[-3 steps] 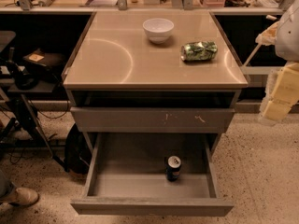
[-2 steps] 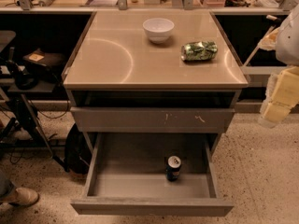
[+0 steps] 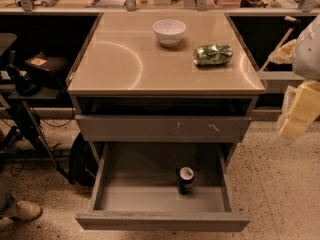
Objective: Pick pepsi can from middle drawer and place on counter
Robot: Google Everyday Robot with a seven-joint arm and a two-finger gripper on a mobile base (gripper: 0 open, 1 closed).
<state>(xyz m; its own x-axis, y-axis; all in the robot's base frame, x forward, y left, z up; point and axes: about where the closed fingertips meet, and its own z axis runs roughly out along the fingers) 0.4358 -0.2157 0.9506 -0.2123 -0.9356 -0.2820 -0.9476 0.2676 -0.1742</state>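
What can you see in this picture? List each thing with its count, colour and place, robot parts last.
pepsi can: one, dark blue, upright in the middle drawer, right of centre
middle drawer: one, grey, pulled open
drawer front: one, grey, scratched, shut, above the open drawer
counter: one, beige, cabinet top
bowl: one, white, back of counter
green-and-silver can: one, on its side, counter right
shoe: one, pale, floor at lower left
gripper: one, pale yellow, right edge, beside the cabinet

A round white bowl (image 3: 169, 31) stands upright. To its right, apart from it, a crushed green-and-silver can (image 3: 213, 54) lies on its side. Below them is a closed grey drawer front with pale scratch marks (image 3: 162, 128).
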